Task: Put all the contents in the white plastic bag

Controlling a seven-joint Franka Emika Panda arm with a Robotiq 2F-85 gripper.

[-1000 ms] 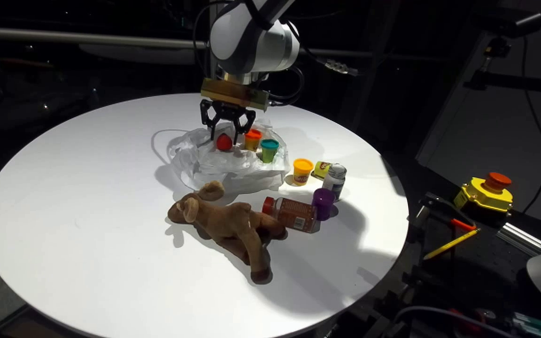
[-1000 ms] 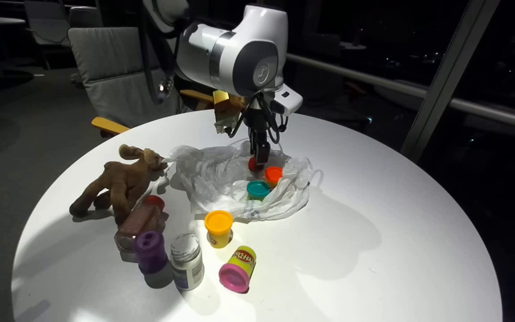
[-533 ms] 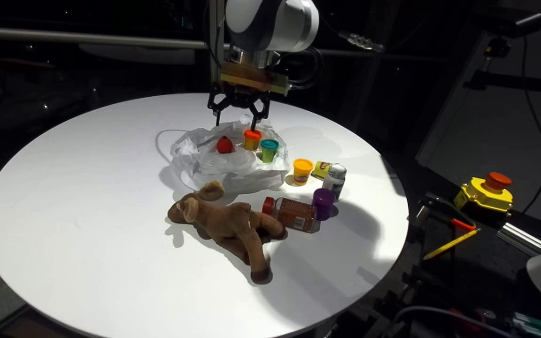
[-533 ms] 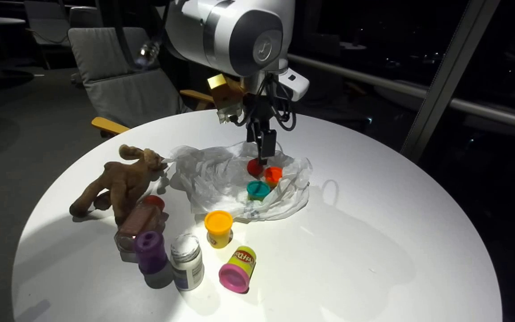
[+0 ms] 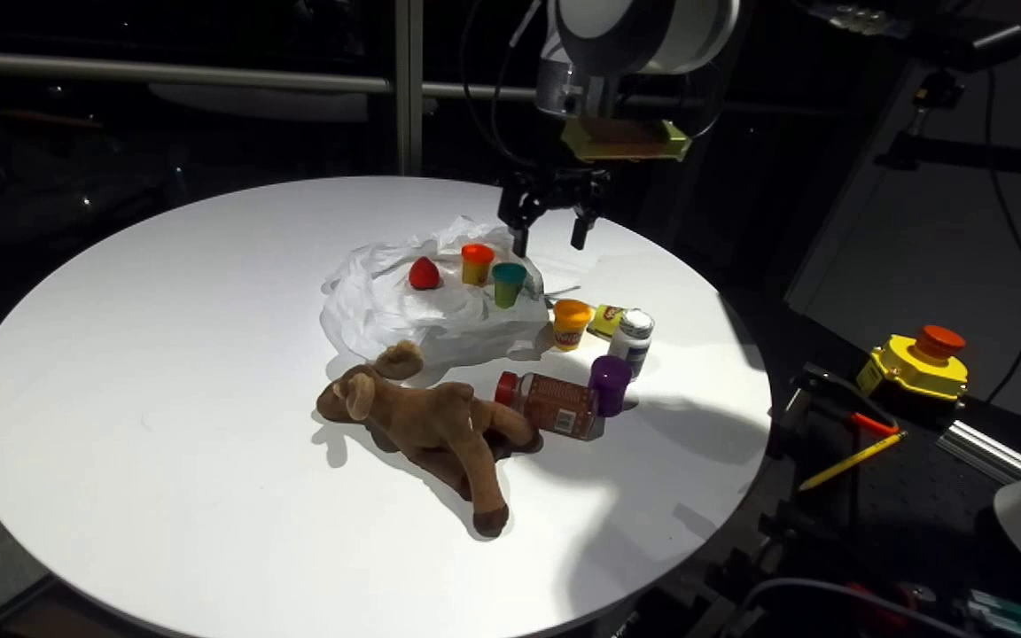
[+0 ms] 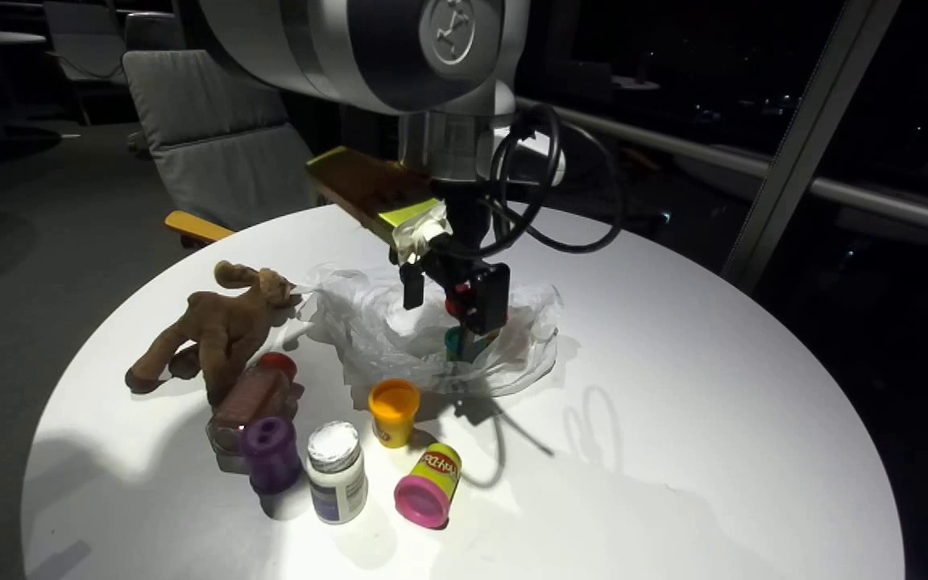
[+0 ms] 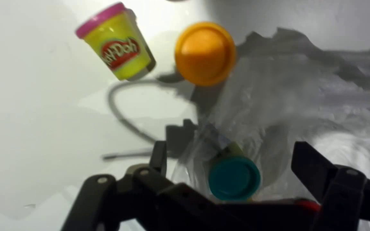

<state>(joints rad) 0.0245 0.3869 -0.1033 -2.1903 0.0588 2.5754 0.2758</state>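
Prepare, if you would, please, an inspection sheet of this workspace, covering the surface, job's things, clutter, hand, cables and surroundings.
Surface: round white table, partly shadowed.
Job's things, bag: white plastic bag spread on the table, a red object, red-lidded pot and teal-lidded pot among its folds.
Job's things, outside it: brown plush animal; pink-lidded pot on its side; orange-lidded pot and purple pot upright.
Clutter: red-capped bottle on its side and white bottle upright, possibly also for the bag; off the table, yellow pencil and yellow box with a red button.
Hand: over the bag's edge, jaws apart, holding nothing.
Cables: black cables hang in loops near the hand.
Surroundings: grey chair and metal rail beyond the table.
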